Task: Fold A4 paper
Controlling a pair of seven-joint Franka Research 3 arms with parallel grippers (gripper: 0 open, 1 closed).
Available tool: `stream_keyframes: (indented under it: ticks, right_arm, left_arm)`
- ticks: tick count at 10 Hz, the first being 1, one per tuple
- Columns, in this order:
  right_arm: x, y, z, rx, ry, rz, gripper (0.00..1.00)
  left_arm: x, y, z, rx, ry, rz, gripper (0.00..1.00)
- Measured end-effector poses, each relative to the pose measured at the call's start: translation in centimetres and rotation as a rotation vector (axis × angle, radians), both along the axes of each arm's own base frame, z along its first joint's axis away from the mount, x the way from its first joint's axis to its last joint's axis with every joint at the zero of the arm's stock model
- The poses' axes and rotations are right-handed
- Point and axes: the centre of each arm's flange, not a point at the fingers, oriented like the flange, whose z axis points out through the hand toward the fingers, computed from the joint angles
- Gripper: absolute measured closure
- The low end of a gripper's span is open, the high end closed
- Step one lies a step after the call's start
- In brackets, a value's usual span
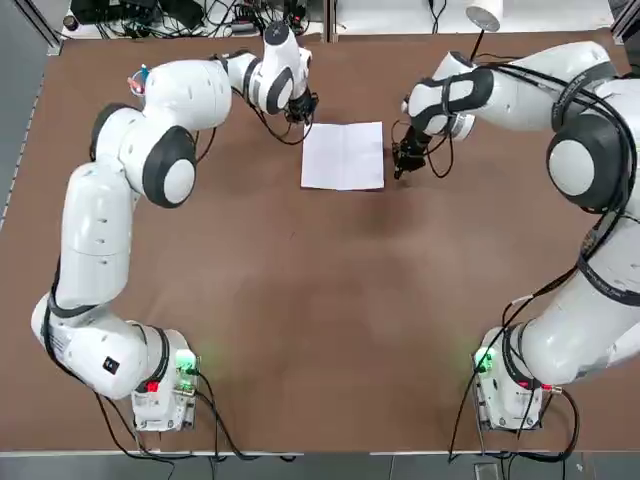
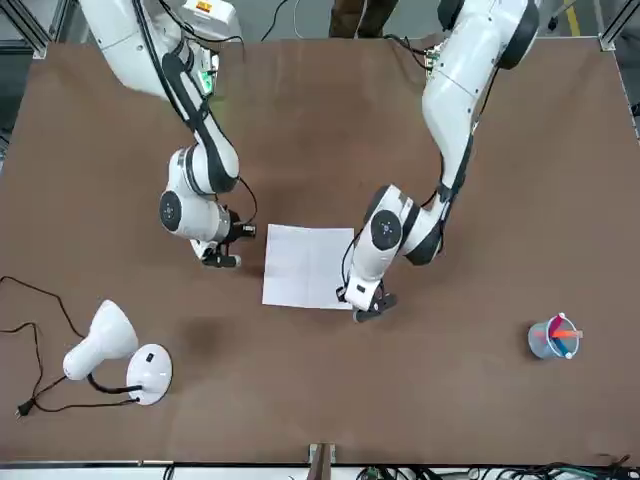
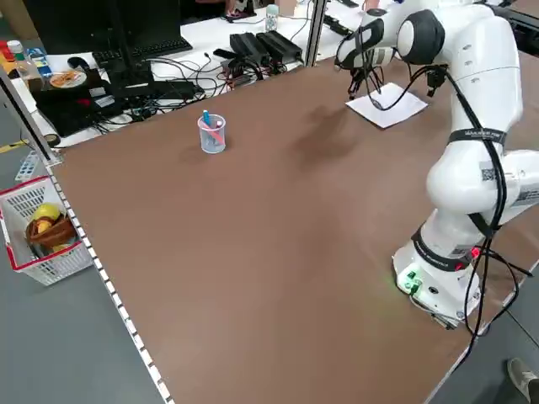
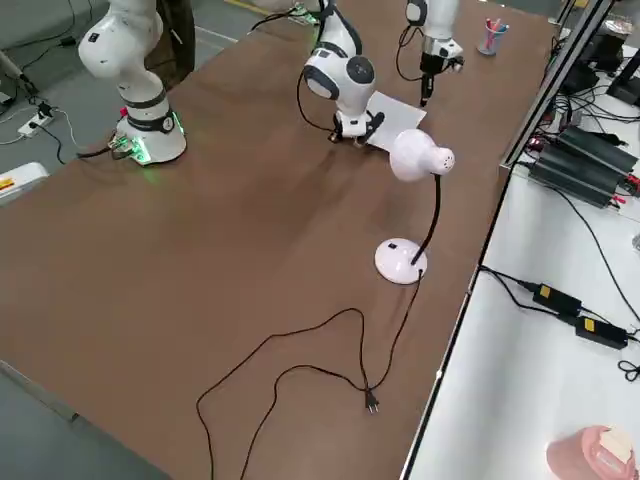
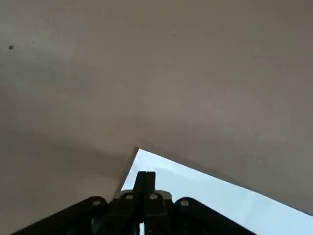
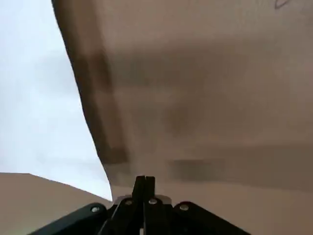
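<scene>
I see the A4 paper (image 1: 343,155) lying flat toward the far side of the brown table (image 1: 320,330), between my two arms. The left gripper (image 1: 306,109), fingers pressed together, sits at its far-left corner. The right gripper (image 1: 404,160), fingers likewise closed on nothing, hangs just beside the sheet's right edge.
</scene>
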Motion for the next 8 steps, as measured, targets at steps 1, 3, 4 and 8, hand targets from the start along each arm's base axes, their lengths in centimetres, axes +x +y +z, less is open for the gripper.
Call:
stream_keyframes:
  ticks: [1,3,4,8]
  right_arm:
    - [-0.2,0.4,-0.4,0.006,0.002,-0.010,0.98]
    - [-0.6,1.2,-1.0,0.014,0.000,-0.017,0.98]
    - [-0.8,1.6,-1.4,0.020,-0.002,-0.026,0.98]
    - [-1.1,2.3,-2.2,0.027,-0.005,-0.038,0.98]
  left_arm:
    - [-0.1,-0.2,-0.2,0.001,-0.002,-0.003,0.99]
    - [-0.5,-0.8,-0.5,0.004,-0.001,-0.007,0.99]
    - [-0.8,-1.1,-0.8,0.009,-0.001,-0.007,0.99]
    - [-0.8,-0.9,-2.7,0.017,-0.011,-0.002,0.99]
